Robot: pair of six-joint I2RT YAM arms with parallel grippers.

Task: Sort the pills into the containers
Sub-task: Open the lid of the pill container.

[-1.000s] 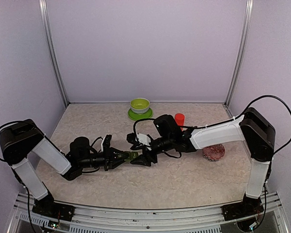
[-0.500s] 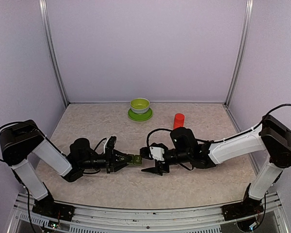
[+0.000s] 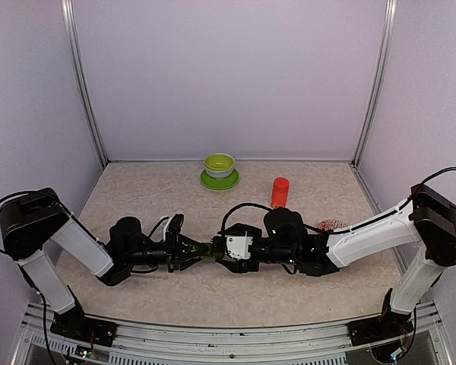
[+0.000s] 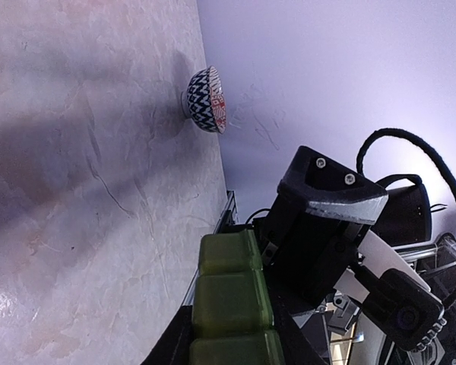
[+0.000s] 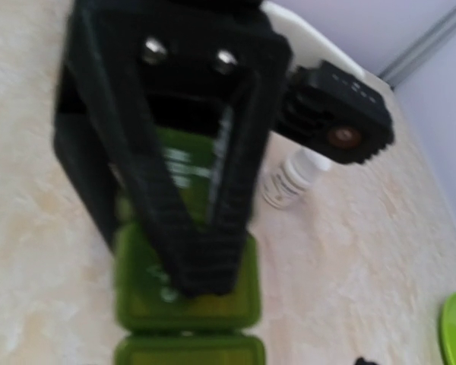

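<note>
The containers [image 3: 209,247] are a dark green strip of joined lidded squares, held well above the table in the middle. My left gripper [image 3: 199,249] is shut on its left end. In the left wrist view the containers [image 4: 229,293] run out between my left fingers [image 4: 171,346]. The right wrist view shows the left gripper [image 5: 197,274] pinching the containers [image 5: 186,304] from the side. My right gripper [image 3: 220,253] stands open at the strip's free end, with its black body [image 4: 323,228] close beside it. No pills show in any view.
A red bottle [image 3: 280,192] stands behind the right arm. A lime-green bowl on a saucer [image 3: 219,166] sits at the back wall. The red-and-white patterned bowl [image 3: 331,224] lies at the right, partly behind the right forearm, and also appears as the patterned bowl [image 4: 207,99].
My right gripper has turned near the strip's free end. The left gripper has stayed nearly in place with the strip.
</note>
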